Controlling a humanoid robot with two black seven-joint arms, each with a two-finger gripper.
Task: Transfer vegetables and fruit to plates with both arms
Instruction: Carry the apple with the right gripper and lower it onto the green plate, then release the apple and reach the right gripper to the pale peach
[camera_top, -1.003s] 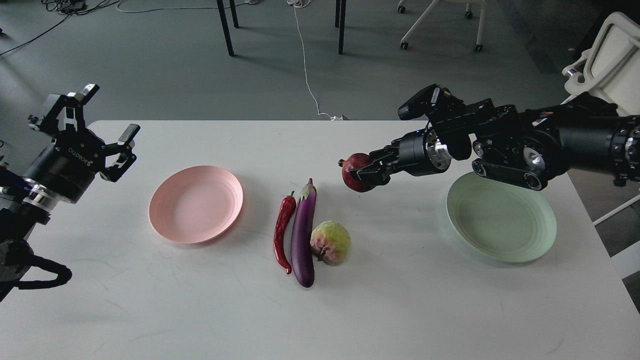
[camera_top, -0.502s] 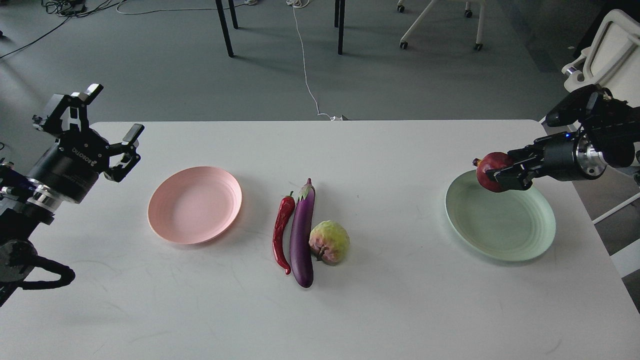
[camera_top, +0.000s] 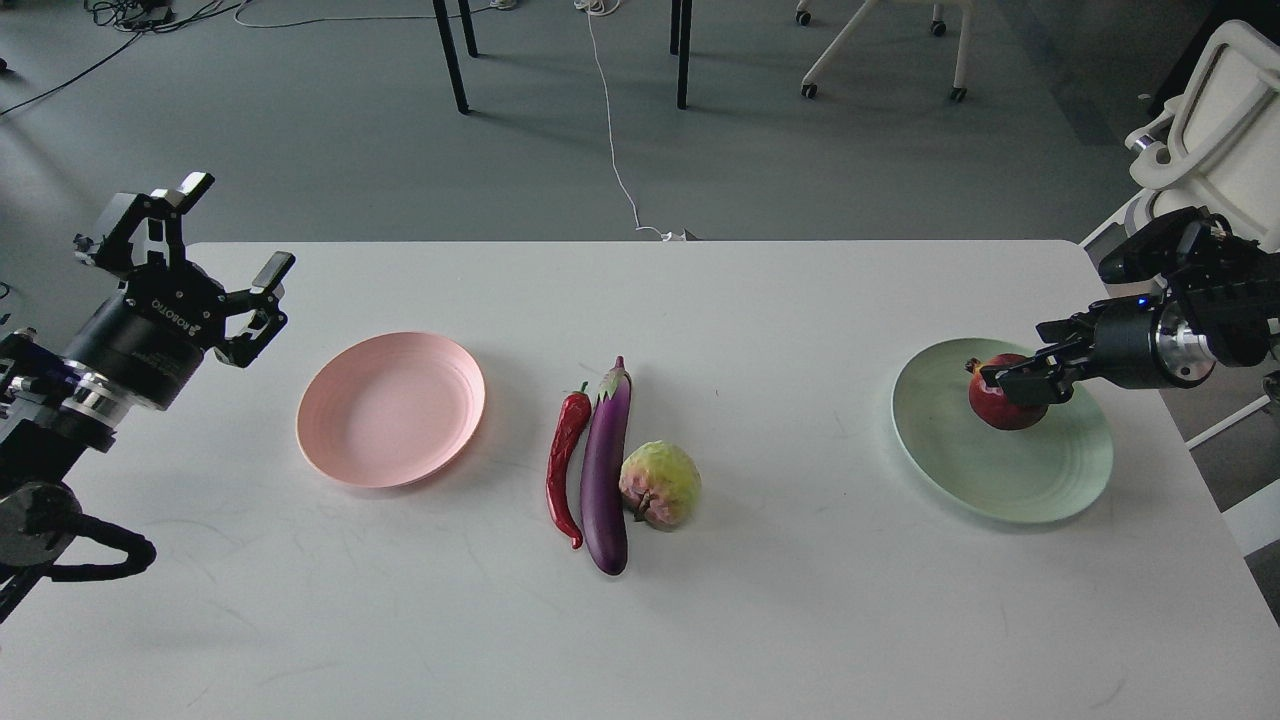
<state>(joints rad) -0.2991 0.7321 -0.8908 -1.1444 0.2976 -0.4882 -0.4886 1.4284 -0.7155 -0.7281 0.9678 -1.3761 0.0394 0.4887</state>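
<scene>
The dark red pomegranate (camera_top: 1003, 410) sits low in the pale mint green plate (camera_top: 1000, 480) at the right. My right gripper (camera_top: 1015, 378) is opening on it from the right, its fingers over the top half. My left gripper (camera_top: 225, 258) is open and empty, raised above the table's far left edge, left of the pale pink plate (camera_top: 391, 409). In the middle of the table the red chili pepper (camera_top: 566, 462), the purple eggplant (camera_top: 606, 470) and the bumpy yellow-green fruit (camera_top: 660, 484) lie side by side, touching or nearly touching.
The white table (camera_top: 760, 300) ends just right of the green plate. A white chair (camera_top: 1215, 140) stands close behind my right arm. Table legs, a chair base and cables lie on the floor beyond the far edge.
My right gripper carried the pomegranate from the table's middle rightward to the green plate and lowered it into the plate. My left gripper hardly moved.
</scene>
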